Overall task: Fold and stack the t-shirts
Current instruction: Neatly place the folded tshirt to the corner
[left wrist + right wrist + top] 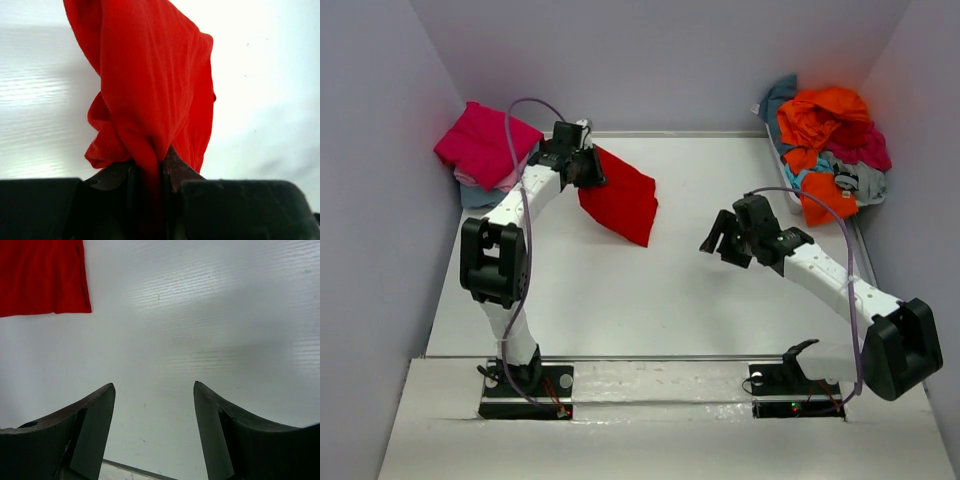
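Cloth hangs limp: left gripper pinches red t-shirt at eleven o'clock, right gripper, agape, wants a free corner.

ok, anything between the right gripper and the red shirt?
Nothing visible. Only bare table lies between the open right gripper and the red t-shirt, which is pinched in the left gripper.

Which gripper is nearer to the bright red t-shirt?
Left. The left gripper is shut on a bunched edge of the red t-shirt; the right gripper stands open above the table, apart from it.
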Available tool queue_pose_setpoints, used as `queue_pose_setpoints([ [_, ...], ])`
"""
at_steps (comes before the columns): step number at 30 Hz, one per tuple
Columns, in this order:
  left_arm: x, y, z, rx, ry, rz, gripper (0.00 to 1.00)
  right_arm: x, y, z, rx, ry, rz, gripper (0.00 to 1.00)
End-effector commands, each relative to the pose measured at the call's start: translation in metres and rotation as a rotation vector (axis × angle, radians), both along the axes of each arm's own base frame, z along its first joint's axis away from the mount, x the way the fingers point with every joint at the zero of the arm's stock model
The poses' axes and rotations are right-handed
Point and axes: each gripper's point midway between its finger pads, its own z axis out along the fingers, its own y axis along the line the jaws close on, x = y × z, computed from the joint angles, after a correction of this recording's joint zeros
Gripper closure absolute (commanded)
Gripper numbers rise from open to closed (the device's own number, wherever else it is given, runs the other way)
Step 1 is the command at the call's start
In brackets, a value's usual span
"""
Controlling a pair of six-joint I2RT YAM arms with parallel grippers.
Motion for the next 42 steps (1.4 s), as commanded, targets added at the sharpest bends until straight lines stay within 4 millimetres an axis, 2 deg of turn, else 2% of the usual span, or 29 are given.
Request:
queue_pose_setpoints([
  [1,0.023,0.023,0.026,0.131,-0.068,0.059,0.94,-0.004,-0.009,0.013,-0.014,-0.05,-0.004,0.3],
  [4,0.041,0.026,0.055,0.147,-0.127,0.089,0.94,-0.009,-0.014,0.015,-0.024,-0.051,-0.007,0.3],
  [6,0.046,0.03,0.064,0.166,-0.14,0.11,0.94,-0.012,-0.016,0.016,-0.025,-0.052,-0.008,0.3],
  [11,0.063,0.039,0.102,0.184,-0.219,0.149,0.94,-0.016,-0.016,0.017,-0.017,-0.055,-0.003,0.3],
  [12,0.069,0.052,0.111,0.214,-0.238,0.19,0.94,-0.017,-0.015,0.017,-0.014,-0.05,0.001,0.3],
  [16,0.076,0.07,0.137,0.225,-0.289,0.242,0.94,-0.019,-0.014,0.016,-0.01,-0.043,0.008,0.3],
  [18,0.079,0.082,0.143,0.224,-0.295,0.265,0.94,-0.019,-0.016,0.016,-0.016,-0.047,0.007,0.3],
  [19,0.082,0.088,0.152,0.22,-0.312,0.28,0.94,-0.019,-0.016,0.017,-0.018,-0.048,0.006,0.3],
  [20,0.083,0.087,0.155,0.217,-0.318,0.282,0.95,-0.019,-0.016,0.017,-0.02,-0.047,0.008,0.3],
  [21,0.084,0.1,0.157,0.219,-0.315,0.304,0.94,-0.018,-0.016,0.017,-0.023,-0.045,0.011,0.3],
  [22,0.086,0.1,0.164,0.212,-0.329,0.308,0.94,-0.018,-0.016,0.017,-0.027,-0.045,0.012,0.3],
  [24,0.09,0.118,0.169,0.214,-0.334,0.347,0.94,-0.017,-0.016,0.019,-0.031,-0.041,0.014,0.3],
  [27,0.096,0.132,0.188,0.197,-0.37,0.367,0.94,-0.016,-0.015,0.021,-0.031,-0.041,0.021,0.3],
  [28,0.097,0.143,0.191,0.198,-0.367,0.384,0.94,-0.016,-0.014,0.023,-0.027,-0.042,0.024,0.3],
  [29,0.103,0.148,0.203,0.192,-0.397,0.395,0.94,-0.016,-0.014,0.023,-0.027,-0.04,0.026,0.3],
  [30,0.104,0.154,0.204,0.187,-0.393,0.399,0.94,-0.018,-0.013,0.022,-0.025,-0.034,0.028,0.3],
  [31,0.108,0.172,0.21,0.178,-0.407,0.432,0.94,-0.018,-0.013,0.021,-0.024,-0.031,0.03,0.3],
  [33,0.112,0.19,0.215,0.152,-0.419,0.459,0.94,-0.02,-0.014,0.018,-0.029,-0.023,0.031,0.3],
  [34,0.114,0.208,0.217,0.137,-0.425,0.493,0.94,-0.021,-0.015,0.016,-0.033,-0.018,0.033,0.3],
  [35,0.115,0.216,0.22,0.124,-0.432,0.498,0.94,-0.022,-0.015,0.014,-0.038,-0.012,0.035,0.3],
  [38,0.119,0.248,0.215,0.091,-0.42,0.558,0.94,-0.022,-0.014,0.011,-0.04,-0.002,0.042,0.3],
  [39,0.118,0.271,0.212,0.084,-0.411,0.596,0.94,-0.022,-0.014,0.008,-0.041,0.007,0.046,0.3],
  [40,0.117,0.282,0.21,0.078,-0.405,0.623,0.94,-0.022,-0.012,0.008,-0.038,0.012,0.05,0.3],
  [41,0.113,0.302,0.209,0.073,-0.4,0.663,0.94,-0.023,-0.012,0.005,-0.041,0.019,0.054,0.3],
  [42,0.112,0.308,0.207,0.063,-0.392,0.675,0.94,-0.023,-0.012,0.004,-0.043,0.021,0.056,0.3],
])
